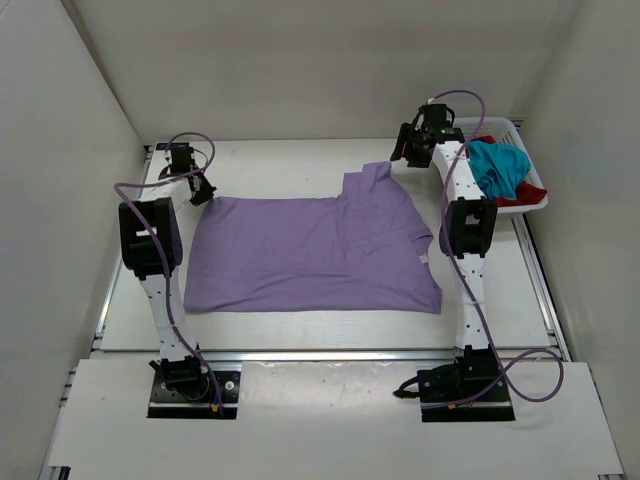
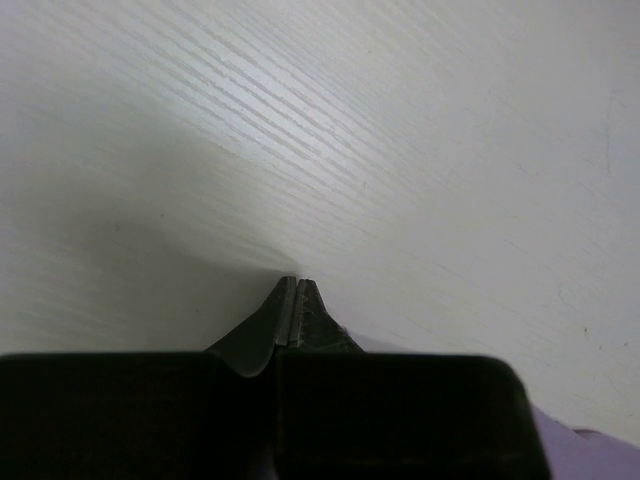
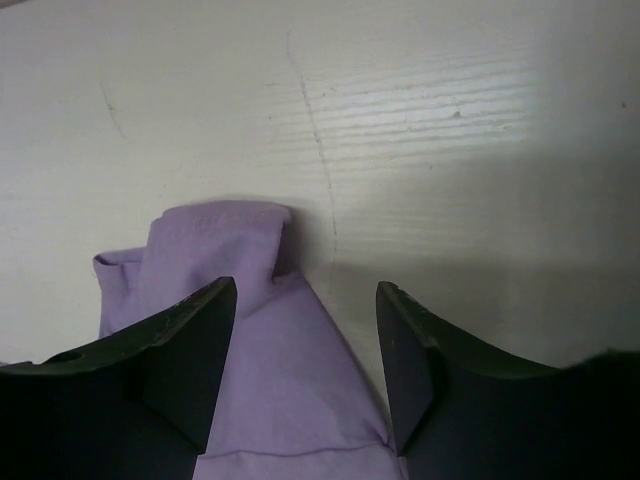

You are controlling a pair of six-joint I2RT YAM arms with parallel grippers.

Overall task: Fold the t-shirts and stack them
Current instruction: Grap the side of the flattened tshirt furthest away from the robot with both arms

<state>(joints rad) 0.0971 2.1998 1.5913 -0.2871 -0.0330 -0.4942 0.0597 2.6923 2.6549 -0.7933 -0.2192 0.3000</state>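
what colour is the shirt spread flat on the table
The t-shirt is lavender purple, plain; clearest in the top external view.

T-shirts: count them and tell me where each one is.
3. The lavender t-shirt lies spread flat on the table. The teal t-shirt and the red t-shirt are bunched in the white basket. More could be hidden underneath them.
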